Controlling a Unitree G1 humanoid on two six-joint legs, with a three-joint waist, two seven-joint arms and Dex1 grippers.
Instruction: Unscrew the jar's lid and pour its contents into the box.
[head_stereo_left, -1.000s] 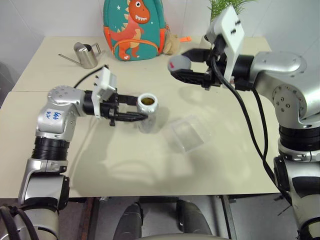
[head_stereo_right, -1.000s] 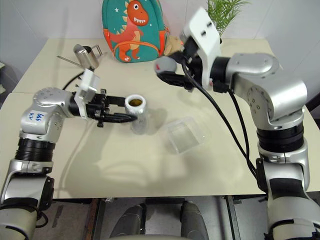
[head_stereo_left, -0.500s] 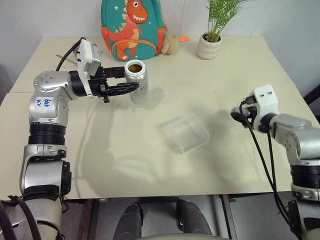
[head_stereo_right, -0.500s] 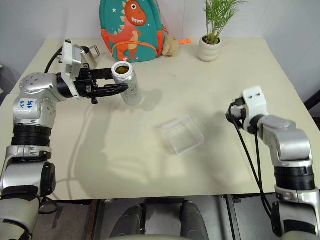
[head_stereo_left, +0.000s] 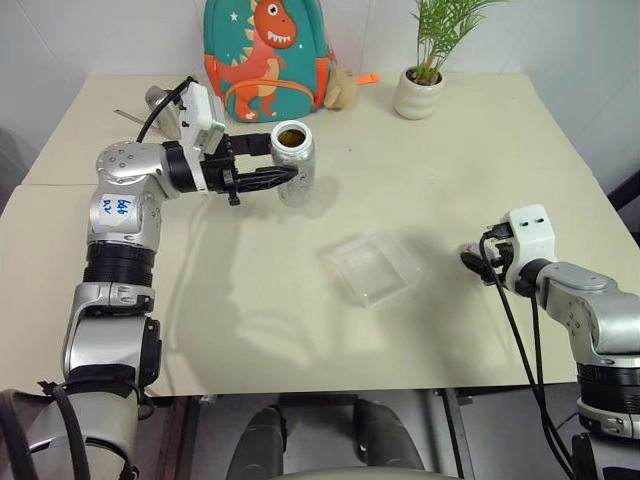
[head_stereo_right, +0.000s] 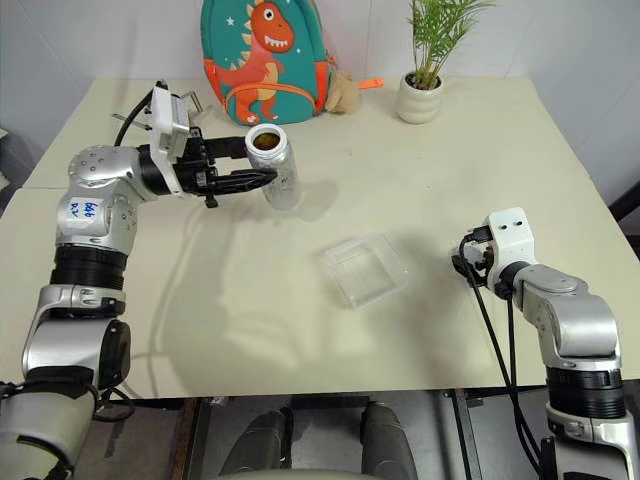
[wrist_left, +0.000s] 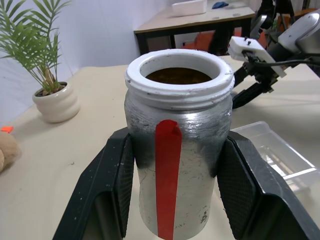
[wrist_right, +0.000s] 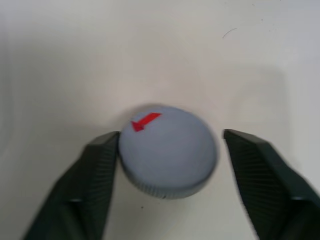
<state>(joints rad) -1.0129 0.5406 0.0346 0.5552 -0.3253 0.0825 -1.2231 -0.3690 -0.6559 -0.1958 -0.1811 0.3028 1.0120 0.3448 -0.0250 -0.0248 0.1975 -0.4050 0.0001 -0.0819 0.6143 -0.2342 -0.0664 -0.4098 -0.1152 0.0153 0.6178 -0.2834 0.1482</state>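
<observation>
Left claw: pinches the jar between its 2 black fingers, 1 pad on each side of the silver body, lifted off the tabletop and held nearly upright.
Jar: open at the mouth, white threaded rim on top, a red stripe running down the side that faces the left wrist camera; it hangs beyond the box, on the robot's left of it and well apart from it.
Contents: dark brown, filling the jar close to the rim.
Box: clear plastic, shallow, lying flat near the middle of the tabletop, turned at an angle to the table's edges.
Right claw: spread, its 2 fingers standing on either side of the lid; 1 finger is at the lid's edge, the other stands off from it with bare tabletop between.
Lid: round, grey, flat on the tabletop with a small red mark on top, well to the robot's right of the box.
Beyond the box: a dinosaur backpack, a steel watering can and a potted plant along the far side of the tabletop.
</observation>
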